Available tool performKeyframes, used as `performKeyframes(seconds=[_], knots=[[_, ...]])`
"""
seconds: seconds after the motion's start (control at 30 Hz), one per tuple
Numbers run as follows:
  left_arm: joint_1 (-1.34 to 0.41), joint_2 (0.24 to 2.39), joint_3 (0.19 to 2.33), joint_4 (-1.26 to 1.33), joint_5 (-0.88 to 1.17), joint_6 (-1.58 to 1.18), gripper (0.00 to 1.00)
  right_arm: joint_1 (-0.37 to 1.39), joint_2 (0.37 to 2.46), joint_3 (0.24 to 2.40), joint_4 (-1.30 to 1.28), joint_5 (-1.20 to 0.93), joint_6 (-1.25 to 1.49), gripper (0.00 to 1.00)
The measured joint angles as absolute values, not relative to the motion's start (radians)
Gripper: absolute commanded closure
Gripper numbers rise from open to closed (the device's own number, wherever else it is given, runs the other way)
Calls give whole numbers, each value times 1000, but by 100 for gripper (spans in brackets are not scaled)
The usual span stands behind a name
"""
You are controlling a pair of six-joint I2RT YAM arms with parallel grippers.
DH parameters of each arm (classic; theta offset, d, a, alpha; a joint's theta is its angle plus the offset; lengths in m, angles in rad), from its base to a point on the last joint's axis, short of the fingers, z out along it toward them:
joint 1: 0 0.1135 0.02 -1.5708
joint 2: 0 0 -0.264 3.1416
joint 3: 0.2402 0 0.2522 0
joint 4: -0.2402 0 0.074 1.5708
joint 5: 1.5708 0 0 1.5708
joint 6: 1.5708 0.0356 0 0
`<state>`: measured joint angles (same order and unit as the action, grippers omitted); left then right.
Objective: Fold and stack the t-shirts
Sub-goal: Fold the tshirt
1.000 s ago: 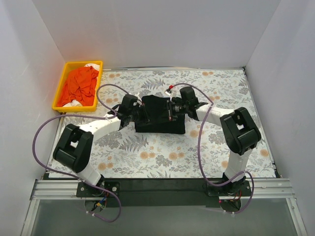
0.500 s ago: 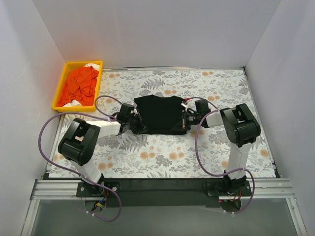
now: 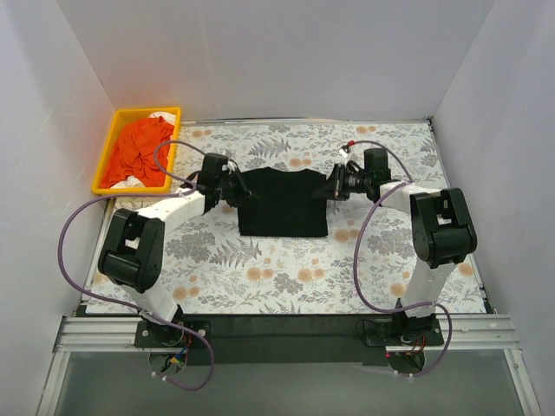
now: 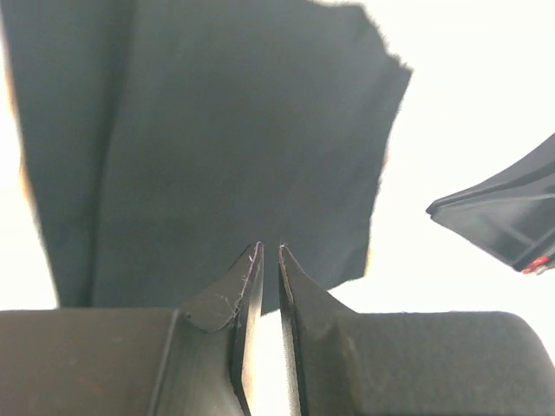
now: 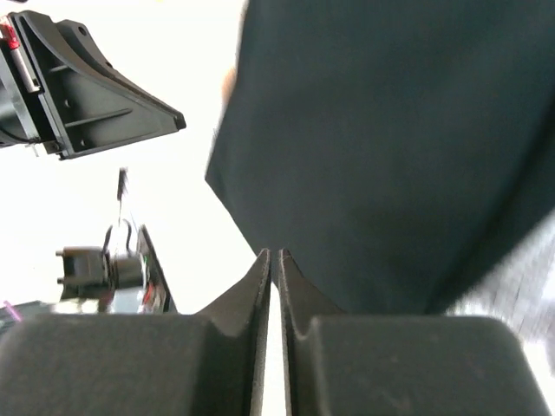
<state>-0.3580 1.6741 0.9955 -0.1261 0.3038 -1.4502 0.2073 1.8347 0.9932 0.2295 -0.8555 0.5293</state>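
Note:
A black t-shirt point(image 3: 282, 204) lies folded into a rough rectangle in the middle of the floral table. My left gripper point(image 3: 243, 191) is at the shirt's far left corner and my right gripper point(image 3: 328, 191) is at its far right corner. In the left wrist view the shirt point(image 4: 217, 130) lies flat beyond my left gripper point(image 4: 270, 250), whose jaws are almost together with nothing between them. In the right wrist view the shirt point(image 5: 390, 130) lies past my right gripper point(image 5: 274, 253), also closed and empty. More orange cloth point(image 3: 143, 149) is heaped at the far left.
The orange and some white cloth sit in a yellow tray point(image 3: 115, 121) at the far left corner. White walls close in the table on three sides. The floral table point(image 3: 286, 273) shows in front of the shirt. The other gripper's body point(image 4: 503, 212) shows in the left wrist view.
Both grippers have moved outward, away from each other. The shirt lies flat and has hardly shifted.

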Motion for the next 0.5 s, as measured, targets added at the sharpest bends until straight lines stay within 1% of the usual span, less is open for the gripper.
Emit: performKeyframes(seconds=[0.1, 0.27, 0.4, 0.5], knots=[[-328, 1748, 1140, -115, 308, -1443, 85, 208, 1888, 1132, 242, -846, 545, 83], [-295, 1958, 1333, -91, 320, -1427, 85, 204, 2052, 1299, 263, -810, 576, 82], [-286, 2097, 1385, -102, 322, -1417, 85, 183, 2170, 1330, 257, -771, 595, 82], [-274, 2147, 1394, -96, 357, -1426, 85, 148, 2224, 1329, 244, -769, 622, 81]])
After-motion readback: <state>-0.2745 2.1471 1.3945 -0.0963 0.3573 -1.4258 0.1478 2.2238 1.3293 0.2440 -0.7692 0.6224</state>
